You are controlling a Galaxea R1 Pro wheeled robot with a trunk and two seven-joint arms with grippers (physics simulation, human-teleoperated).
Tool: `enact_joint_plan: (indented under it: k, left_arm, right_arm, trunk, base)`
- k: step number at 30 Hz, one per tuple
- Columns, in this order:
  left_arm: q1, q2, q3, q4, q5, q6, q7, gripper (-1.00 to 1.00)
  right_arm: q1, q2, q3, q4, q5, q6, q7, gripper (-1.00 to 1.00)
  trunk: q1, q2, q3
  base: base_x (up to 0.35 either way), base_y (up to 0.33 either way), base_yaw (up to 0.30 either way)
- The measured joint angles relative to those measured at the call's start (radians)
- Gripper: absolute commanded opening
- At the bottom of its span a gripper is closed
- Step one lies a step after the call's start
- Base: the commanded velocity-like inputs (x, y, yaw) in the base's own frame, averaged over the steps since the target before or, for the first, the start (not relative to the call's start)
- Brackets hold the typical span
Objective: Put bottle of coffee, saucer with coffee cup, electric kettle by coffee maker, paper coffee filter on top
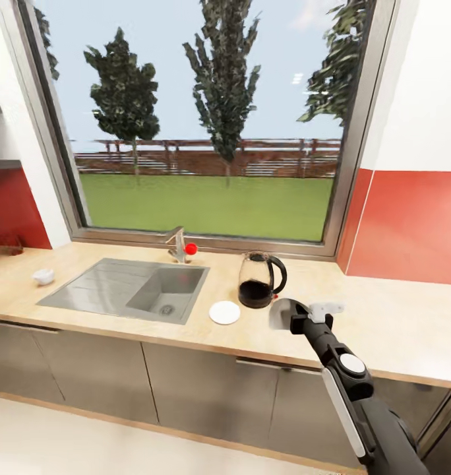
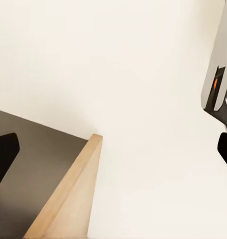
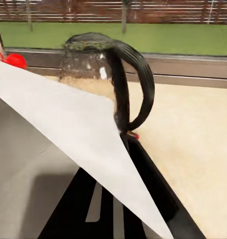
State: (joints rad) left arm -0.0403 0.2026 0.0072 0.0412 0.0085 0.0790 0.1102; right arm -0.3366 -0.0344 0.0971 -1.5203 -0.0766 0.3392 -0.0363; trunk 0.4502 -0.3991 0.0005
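A glass jug-shaped electric kettle (image 1: 260,280) with a black base and handle stands on the wooden countertop (image 1: 384,330), right of the sink. Just to its right, my right gripper (image 1: 290,318) is shut on a pale paper coffee filter (image 1: 281,313). In the right wrist view the filter (image 3: 68,129) spreads wide in front of the electric kettle (image 3: 88,64), whose handle is close ahead of the black fingers (image 3: 153,189). A white saucer (image 1: 224,313) lies left of the electric kettle. A small white cup (image 1: 43,276) sits left of the sink. My left gripper (image 2: 113,154) hangs open.
A steel sink (image 1: 130,289) with a tap and red knob (image 1: 190,249) is set into the counter under a big window. A small white piece (image 1: 326,308) shows beside my right wrist. Grey cabinets run below. In the left wrist view a wooden edge (image 2: 68,194) shows.
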Motion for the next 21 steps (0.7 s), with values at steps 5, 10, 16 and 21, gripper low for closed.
enact_joint_plan:
  k: [5, 10, 16, 21]
  left_arm:
    - [0.000, -0.001, 0.000, 0.000, 0.000, -0.004, -0.001, 1.00]
    - [0.000, -0.001, 0.001, -0.001, 0.000, -0.007, -0.002, 1.00]
    - [-0.001, -0.019, -0.001, -0.013, -0.003, -0.008, -0.002, 1.00]
    - [0.000, -0.021, -0.001, -0.015, -0.002, -0.005, -0.002, 1.00]
  right_arm:
    - [0.000, 0.000, 0.000, 0.000, 0.000, 0.001, 0.000, -1.00]
    - [0.000, 0.000, 0.001, 0.000, 0.000, 0.001, 0.000, -1.00]
    - [0.000, 0.000, 0.001, 0.000, 0.000, 0.000, 0.000, -1.00]
    - [0.000, 0.000, 0.001, 0.000, -0.001, 0.001, 0.001, -1.00]
  trunk:
    - [0.000, 0.000, 0.000]
    - [0.000, 0.000, 0.000]
    - [0.000, 0.000, 0.000]
    - [-0.001, 0.000, 0.000]
  base:
    - [-0.311, 0.200, 0.275]
    - [-0.232, 0.151, 0.276]
    - [-0.017, 0.010, 0.276]
    - [-0.001, 0.000, 0.276]
